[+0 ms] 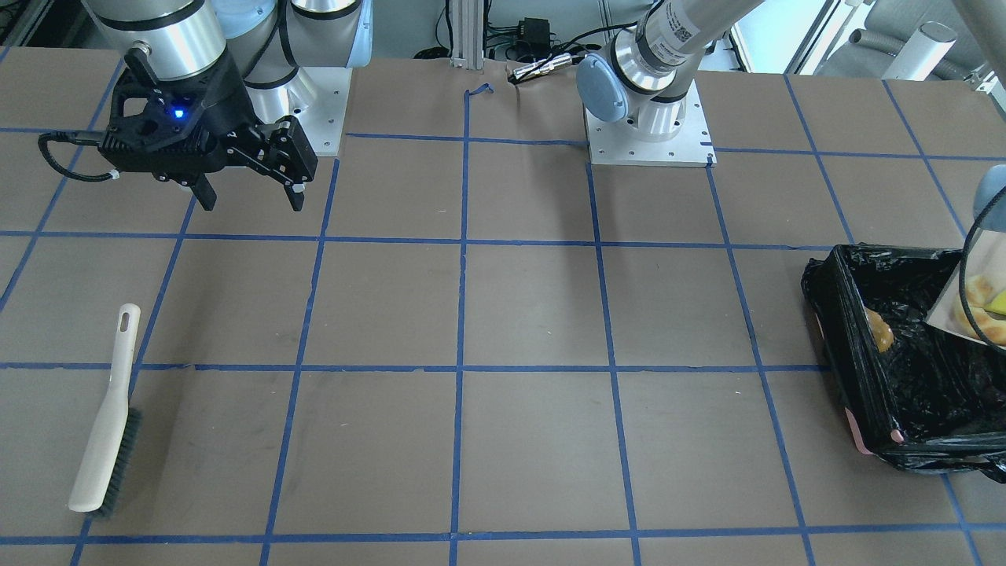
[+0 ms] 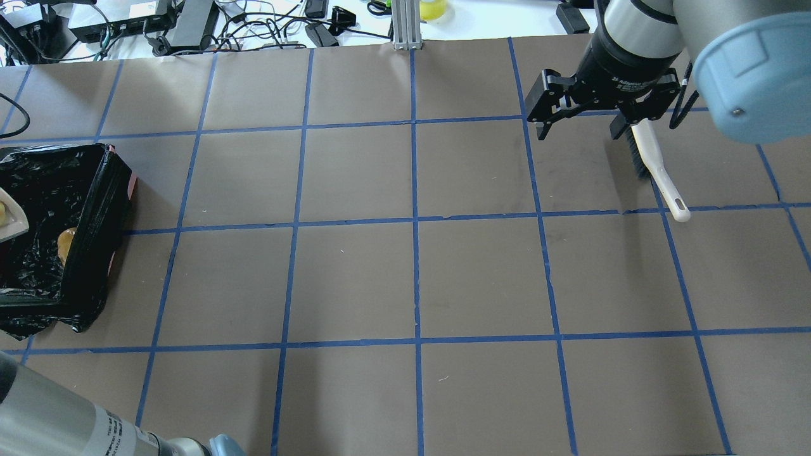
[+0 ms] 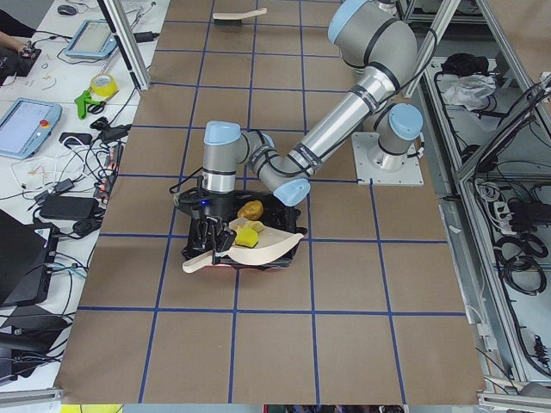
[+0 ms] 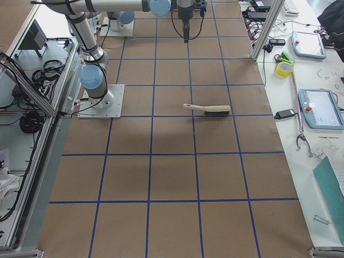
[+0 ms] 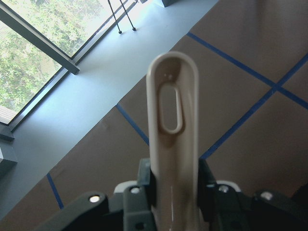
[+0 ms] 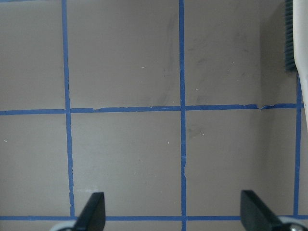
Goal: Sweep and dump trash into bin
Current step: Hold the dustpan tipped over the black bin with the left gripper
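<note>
left jaws: clamped on dustpan (image 5: 173, 159) handle, pan tilted over bin (image 1: 845, 330) | right jaws: wide apart, holding nothing, above desk (image 1: 534, 314) near brush (image 1: 106, 417)

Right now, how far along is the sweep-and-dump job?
Done: the sweeping looks finished; the brush lies on the table and the right tool is open and empty. In hand: the left tool holds the dustpan tilted over the bin, with the amber piece already in the bin. Left: the tan half-ring and yellow wedge sit on the dustpan.
</note>
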Available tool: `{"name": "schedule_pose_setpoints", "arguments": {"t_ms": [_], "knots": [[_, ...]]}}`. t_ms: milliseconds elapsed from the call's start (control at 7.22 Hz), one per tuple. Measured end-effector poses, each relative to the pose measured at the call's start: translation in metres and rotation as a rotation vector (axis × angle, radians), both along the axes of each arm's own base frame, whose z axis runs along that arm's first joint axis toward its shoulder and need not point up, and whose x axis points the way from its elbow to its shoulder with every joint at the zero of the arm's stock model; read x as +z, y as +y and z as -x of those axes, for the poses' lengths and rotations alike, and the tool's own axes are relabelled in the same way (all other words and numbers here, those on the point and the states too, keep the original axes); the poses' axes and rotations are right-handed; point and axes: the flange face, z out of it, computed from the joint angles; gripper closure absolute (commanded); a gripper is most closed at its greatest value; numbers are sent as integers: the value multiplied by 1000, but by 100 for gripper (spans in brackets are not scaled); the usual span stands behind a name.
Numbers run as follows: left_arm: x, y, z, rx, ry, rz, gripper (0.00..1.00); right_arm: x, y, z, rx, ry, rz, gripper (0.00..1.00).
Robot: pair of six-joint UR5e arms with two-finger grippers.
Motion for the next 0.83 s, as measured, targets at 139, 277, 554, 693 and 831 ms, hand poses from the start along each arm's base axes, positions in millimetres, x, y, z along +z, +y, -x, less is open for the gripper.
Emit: {"name": "schedule_pose_setpoints", "arguments": {"t_ms": [139,277,554,693,831], "knots": [[1,-4,9,-16,-17,-25,100,0,0,0,0,0,-1,0],[2,-6,12,-47,-33,-54,100,-1,0,0,0,1,-2,0],[7,-8,13,-129,-97,-101,100,-1,0,0,0,1,-4,0],[10,-9,14,-147,-129,-94,100,-1,0,0,0,1,-4,0],[13,-10,16,-153,-162,-64,100,-1,0,0,0,2,-4,0]]}}
